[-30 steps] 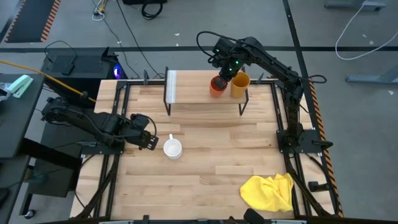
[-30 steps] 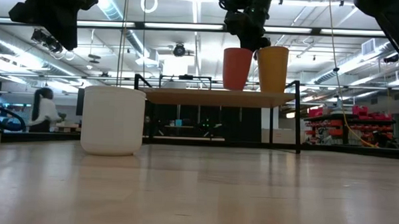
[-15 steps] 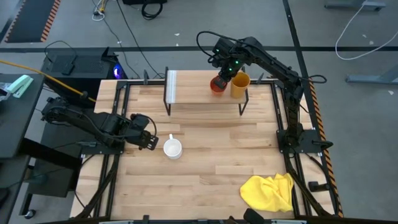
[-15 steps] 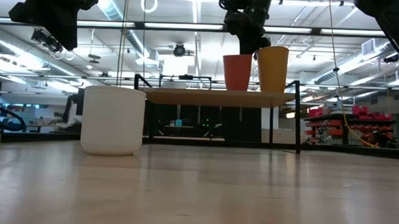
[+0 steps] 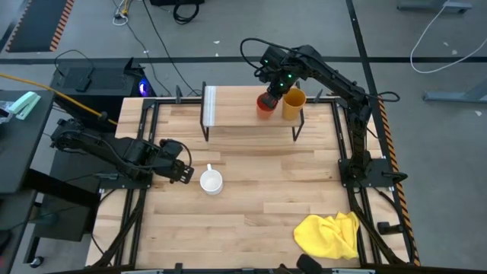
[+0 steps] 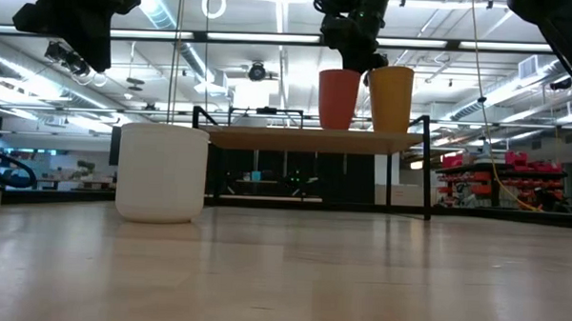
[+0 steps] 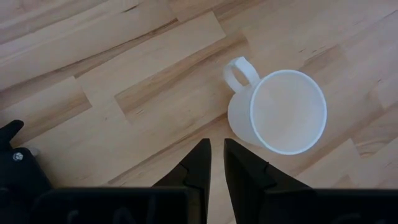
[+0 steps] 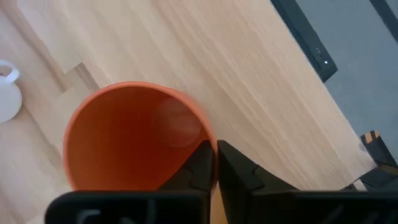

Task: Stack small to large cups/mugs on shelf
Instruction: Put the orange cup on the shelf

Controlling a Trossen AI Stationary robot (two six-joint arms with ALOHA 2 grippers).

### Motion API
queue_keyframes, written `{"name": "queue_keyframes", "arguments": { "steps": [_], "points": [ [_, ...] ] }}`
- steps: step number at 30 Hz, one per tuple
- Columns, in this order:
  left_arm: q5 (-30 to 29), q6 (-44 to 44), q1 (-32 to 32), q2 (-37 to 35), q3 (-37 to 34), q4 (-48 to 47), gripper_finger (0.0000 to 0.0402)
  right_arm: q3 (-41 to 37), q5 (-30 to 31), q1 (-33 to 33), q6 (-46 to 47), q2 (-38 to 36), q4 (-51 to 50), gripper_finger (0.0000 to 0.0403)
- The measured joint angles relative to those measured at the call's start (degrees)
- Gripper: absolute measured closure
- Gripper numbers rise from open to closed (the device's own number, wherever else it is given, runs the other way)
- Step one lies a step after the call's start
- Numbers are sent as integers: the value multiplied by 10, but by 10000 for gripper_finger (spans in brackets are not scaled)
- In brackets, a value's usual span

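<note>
The wooden table (image 5: 251, 213) carries everything. At its far side stands the shelf (image 5: 243, 114), a low rack with a light board on thin black legs. A yellow cloth (image 5: 329, 234) lies crumpled at the near right corner of the table.

The right arm reaches over the right part of the shelf. The right gripper (image 5: 268, 99) is closed on the rim of the orange-red cup (image 6: 339, 98), one finger inside and one outside, as the right wrist view shows. In the low view the bottom of this cup seems to be just above the shelf board, or perhaps only touching it; I cannot tell which. The yellow-orange cup (image 6: 391, 98) stands upright on the board, just beside the orange-red cup.

The left arm waits at the left side of the table. The left gripper (image 7: 213, 163) has its fingers nearly together and holds nothing. The white mug (image 5: 211, 181) stands upright on the table just in front of it.
</note>
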Motion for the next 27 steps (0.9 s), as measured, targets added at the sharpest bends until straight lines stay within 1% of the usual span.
{"name": "queue_keyframes", "arguments": {
  "steps": [4, 13, 27],
  "points": [
    [0, 0, 0, 0, 0, 0, 349, 0, -13, 0, -8, 0, 0, 382],
    [0, 0, 0, 0, 0, 0, 349, 0, -15, 0, -8, 0, 0, 363],
    [0, 0, 0, 0, 0, 0, 349, 0, -23, 0, -14, 0, -1, 361]
  ]
}}
